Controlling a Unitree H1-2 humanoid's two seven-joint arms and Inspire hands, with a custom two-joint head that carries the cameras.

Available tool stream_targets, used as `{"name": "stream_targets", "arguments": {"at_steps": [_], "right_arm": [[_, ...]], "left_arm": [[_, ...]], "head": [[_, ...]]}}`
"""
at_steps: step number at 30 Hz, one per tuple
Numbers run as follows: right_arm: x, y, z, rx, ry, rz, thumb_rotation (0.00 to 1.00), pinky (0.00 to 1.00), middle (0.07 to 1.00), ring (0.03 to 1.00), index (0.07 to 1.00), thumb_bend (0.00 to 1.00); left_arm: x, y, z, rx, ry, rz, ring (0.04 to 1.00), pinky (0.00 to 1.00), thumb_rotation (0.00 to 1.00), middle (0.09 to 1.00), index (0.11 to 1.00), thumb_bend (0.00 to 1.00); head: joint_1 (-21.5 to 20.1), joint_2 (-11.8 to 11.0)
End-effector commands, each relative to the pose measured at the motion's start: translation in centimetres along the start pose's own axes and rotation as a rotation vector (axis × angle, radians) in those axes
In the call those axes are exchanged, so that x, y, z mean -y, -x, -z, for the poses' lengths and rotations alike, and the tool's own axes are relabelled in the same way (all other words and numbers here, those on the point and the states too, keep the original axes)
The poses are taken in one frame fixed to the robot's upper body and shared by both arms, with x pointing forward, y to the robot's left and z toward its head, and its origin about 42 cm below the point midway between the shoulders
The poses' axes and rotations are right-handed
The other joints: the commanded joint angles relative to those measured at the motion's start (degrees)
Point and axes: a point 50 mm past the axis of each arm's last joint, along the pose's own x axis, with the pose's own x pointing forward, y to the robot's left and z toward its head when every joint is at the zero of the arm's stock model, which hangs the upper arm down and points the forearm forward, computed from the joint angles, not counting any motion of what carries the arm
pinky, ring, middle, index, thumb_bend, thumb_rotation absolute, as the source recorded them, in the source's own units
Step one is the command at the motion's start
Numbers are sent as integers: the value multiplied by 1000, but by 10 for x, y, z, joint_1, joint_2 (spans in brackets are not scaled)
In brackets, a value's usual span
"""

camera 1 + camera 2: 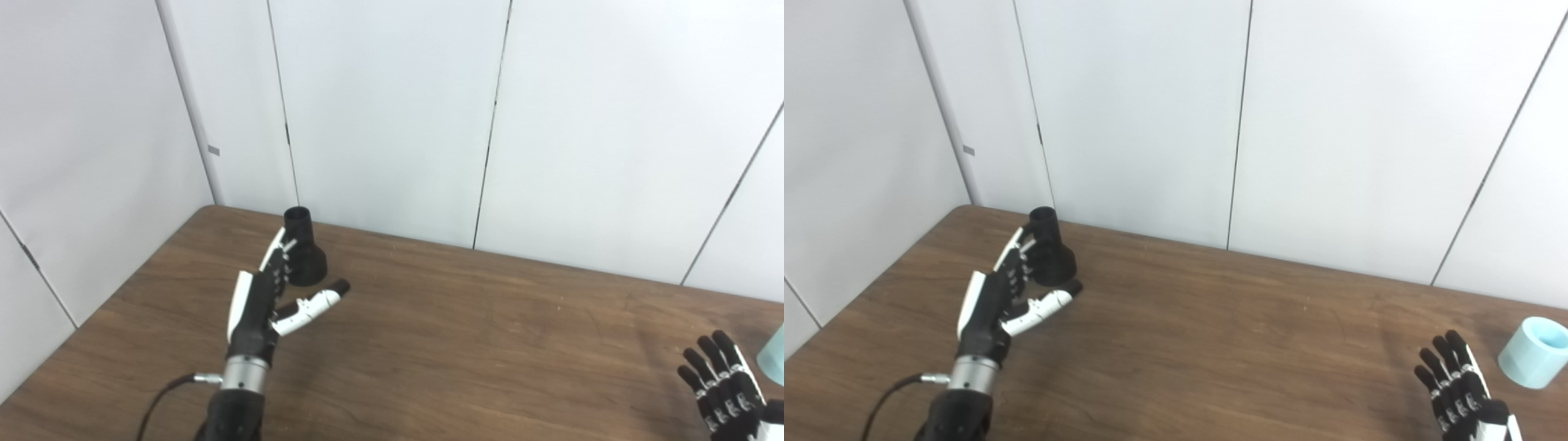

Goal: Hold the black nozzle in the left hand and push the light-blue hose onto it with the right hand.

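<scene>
Left hand first: we note it raised over the far left part of the table, fingers extended and spread from the thumb, gripping nothing. Its fingertips reach up alongside the near-left side of the black nozzle; whether they actually touch the nozzle we cannot tell from either eye view. The thumb points off to the right, just in front of the nozzle's base.

Now by size, as we see things. White wall panels fill the upper half of both views, split by thin dark vertical seams, with a corner at the left. Below them we record the brown wood-grain table, its far left corner rounded.

Right hand is raised over the near right edge of the table, palm away from us, fingers straight and slightly fanned, empty.

The black nozzle stands upright near the far left corner of the table, wide flared base down, narrow open neck up.

The light-blue hose, a short tube, lies at the far right of the table, open end tilted up, just right of the right hand's fingertips and not touching them. In the left eye view only its edge shows.

A black cable trails from the left wrist.
</scene>
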Motion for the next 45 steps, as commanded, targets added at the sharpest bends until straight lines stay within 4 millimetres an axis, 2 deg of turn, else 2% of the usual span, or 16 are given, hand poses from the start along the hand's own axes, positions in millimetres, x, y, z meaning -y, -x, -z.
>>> {"name": "stream_targets", "arguments": {"at_steps": [1, 6, 12, 16, 22, 28, 33, 45], "right_arm": [[4, 17, 25, -78, -10, 28, 1000, 909, 956, 935, 964, 663], [3, 17, 26, -78, -2, 27, 1000, 905, 955, 935, 962, 659], [1, 17, 25, -77, 1, 23, 1000, 898, 948, 930, 960, 655], [2, 16, 25, -80, 1, 20, 1000, 900, 945, 932, 961, 648], [2, 15, 25, -82, -7, 17, 1000, 894, 947, 930, 962, 641], [1, 11, 24, -82, -13, 15, 1000, 887, 947, 930, 961, 638], [-3, 8, 23, -79, -22, 6, 1000, 883, 947, 931, 958, 628], [-2, 6, 21, -71, -12, -14, 1000, 845, 941, 924, 940, 629]], "left_arm": [[-10, -14, -21, 92, -28, -37, 890, 863, 328, 888, 906, 758], [-28, -27, -24, 98, -71, -88, 923, 910, 319, 917, 908, 798], [-37, -39, -22, 73, -131, -95, 974, 982, 318, 960, 922, 816], [-42, -51, -14, 44, -248, -88, 999, 1000, 320, 995, 935, 853], [-47, -72, 0, -15, -401, -71, 1000, 1000, 306, 1000, 966, 925], [-46, -100, 15, -92, -540, -35, 1000, 1000, 337, 1000, 957, 982], [-46, -118, 26, -156, -607, 15, 1000, 1000, 359, 1000, 986, 1000], [-45, -153, 38, -292, -639, -13, 1000, 1000, 395, 1000, 972, 1000]], "head": [[1, 1], [0, 6], [-2, 12], [-1, 13], [2, 17], [5, 27], [5, 29], [9, 28]]}}
